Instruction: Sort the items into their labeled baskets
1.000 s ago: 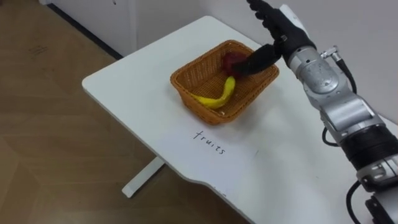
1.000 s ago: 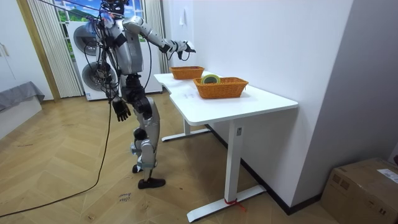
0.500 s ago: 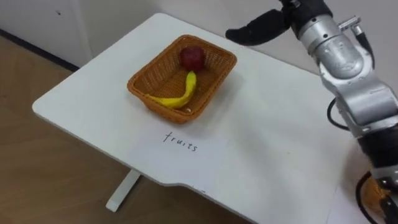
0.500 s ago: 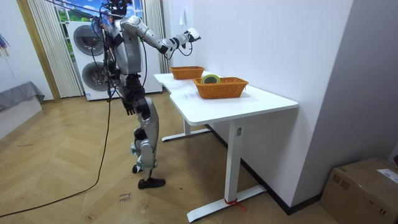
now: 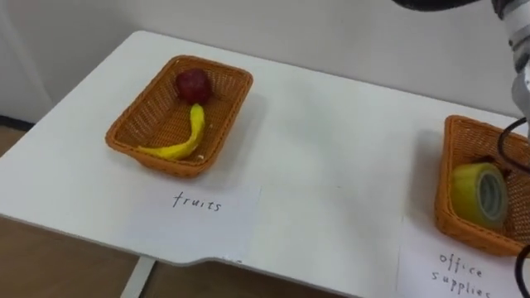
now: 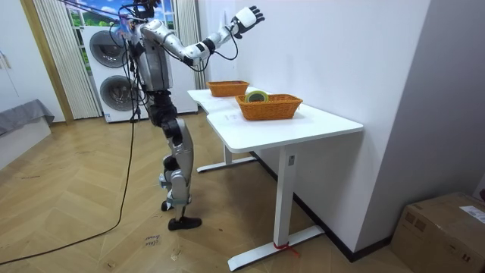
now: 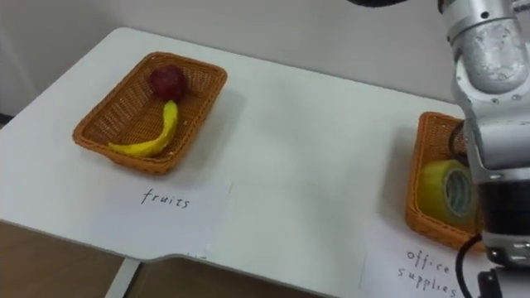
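Curved banana [image 5: 192, 134], round red fruit [image 5: 192, 84] in woven basket [image 5: 217, 66]; right robot hand [image 6: 246, 17] splayed, empty.

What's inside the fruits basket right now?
A yellow banana lies in the fruits basket, with a dark red round fruit at the far end by the banana's tip. The basket floor around them is mostly bare; nothing else shows.

On my feed from the counter [image 5: 331, 149]: two wicker baskets [image 5: 234, 74] [image 5: 445, 178], one banana [image 5: 186, 141], one red fruit [image 5: 192, 84], one roll of tape [image 5: 480, 193] and two handwritten paper labels [image 5: 199, 213] [image 5: 460, 269].
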Tool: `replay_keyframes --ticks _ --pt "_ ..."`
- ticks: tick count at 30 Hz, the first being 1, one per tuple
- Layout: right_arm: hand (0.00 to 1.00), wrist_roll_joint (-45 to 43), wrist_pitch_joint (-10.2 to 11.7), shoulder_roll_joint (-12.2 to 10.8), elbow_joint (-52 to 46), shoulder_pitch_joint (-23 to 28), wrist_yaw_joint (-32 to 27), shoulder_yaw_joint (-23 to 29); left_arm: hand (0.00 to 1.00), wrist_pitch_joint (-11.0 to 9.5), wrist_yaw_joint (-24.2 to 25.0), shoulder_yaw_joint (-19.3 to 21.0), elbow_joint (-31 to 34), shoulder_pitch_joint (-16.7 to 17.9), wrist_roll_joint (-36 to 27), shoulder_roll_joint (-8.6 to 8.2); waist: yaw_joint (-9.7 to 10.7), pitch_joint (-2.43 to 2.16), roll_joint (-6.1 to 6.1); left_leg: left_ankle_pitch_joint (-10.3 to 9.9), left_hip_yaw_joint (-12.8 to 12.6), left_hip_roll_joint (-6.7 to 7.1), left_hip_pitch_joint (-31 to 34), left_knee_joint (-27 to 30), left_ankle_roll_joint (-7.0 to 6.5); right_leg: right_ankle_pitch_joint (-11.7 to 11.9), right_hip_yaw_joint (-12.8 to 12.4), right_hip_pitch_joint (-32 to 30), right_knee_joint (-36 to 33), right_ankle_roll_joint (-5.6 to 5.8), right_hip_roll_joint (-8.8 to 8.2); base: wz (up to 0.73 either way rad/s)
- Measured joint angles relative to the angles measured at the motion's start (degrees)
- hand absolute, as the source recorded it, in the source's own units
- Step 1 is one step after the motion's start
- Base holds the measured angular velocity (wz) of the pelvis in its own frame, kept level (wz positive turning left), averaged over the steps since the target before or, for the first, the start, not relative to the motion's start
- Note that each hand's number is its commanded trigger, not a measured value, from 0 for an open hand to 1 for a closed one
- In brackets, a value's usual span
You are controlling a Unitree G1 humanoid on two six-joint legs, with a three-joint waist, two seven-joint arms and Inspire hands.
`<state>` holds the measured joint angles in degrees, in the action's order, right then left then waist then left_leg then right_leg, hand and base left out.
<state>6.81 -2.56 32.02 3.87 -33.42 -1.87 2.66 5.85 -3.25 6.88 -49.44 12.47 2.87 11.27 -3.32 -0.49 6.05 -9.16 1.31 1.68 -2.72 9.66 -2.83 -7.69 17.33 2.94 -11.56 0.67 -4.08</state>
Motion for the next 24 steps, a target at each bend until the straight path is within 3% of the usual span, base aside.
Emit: replay_keyframes --ticks 7,13,18,21,24 --pt "0.00 4.4 -0.1 0.0 -0.4 1.7 -1.0 5.6 0.00 0.0 0.5 -0.1 -0.4 -0.3 -0.1 -0.35 2.9 0.14 -0.68 -0.5 -2.4 -0.81 -0.8 -0.1 0.28 0.2 -2.2 -0.1 0.0 -0.34 0.75 -0.16" --pt "0.00 6.7 -0.1 0.5 -0.7 2.6 -2.6 7.9 0.00 0.0 -0.2 -0.1 -1.6 -0.1 0.1 -0.55 5.0 -0.38 -1.57 -0.8 -4.7 -1.46 -1.1 -0.1 0.54 0.5 -5.1 -1.3 0.0 -0.76 1.64 -0.23" --pt "0.00 11.5 -0.1 1.3 -3.1 7.0 -6.7 11.7 0.00 0.0 -1.4 -0.3 -2.2 1.6 -1.1 -0.48 7.7 -0.29 -1.69 -1.2 -6.1 -2.10 -2.0 -0.6 0.92 0.6 -6.4 -1.1 0.0 -0.91 2.33 -0.20" --pt "0.00 14.1 0.0 1.3 -3.7 9.1 -10.9 15.7 0.00 -0.6 -1.7 -0.2 -2.1 1.5 -1.0 -0.49 8.3 -0.21 -1.83 -1.5 -7.7 -2.51 -1.9 -0.6 1.11 0.8 -7.6 -1.8 0.1 -1.22 2.82 -0.28" --pt "0.00 14.2 0.1 1.3 -4.6 14.4 -15.5 19.7 0.00 -1.6 -2.9 -0.2 -2.2 2.0 -1.1 -0.49 8.3 -0.19 -1.69 -1.7 -9.0 -2.89 -2.0 -0.6 1.37 1.0 -8.8 -1.8 0.9 -1.47 3.43 -0.20"
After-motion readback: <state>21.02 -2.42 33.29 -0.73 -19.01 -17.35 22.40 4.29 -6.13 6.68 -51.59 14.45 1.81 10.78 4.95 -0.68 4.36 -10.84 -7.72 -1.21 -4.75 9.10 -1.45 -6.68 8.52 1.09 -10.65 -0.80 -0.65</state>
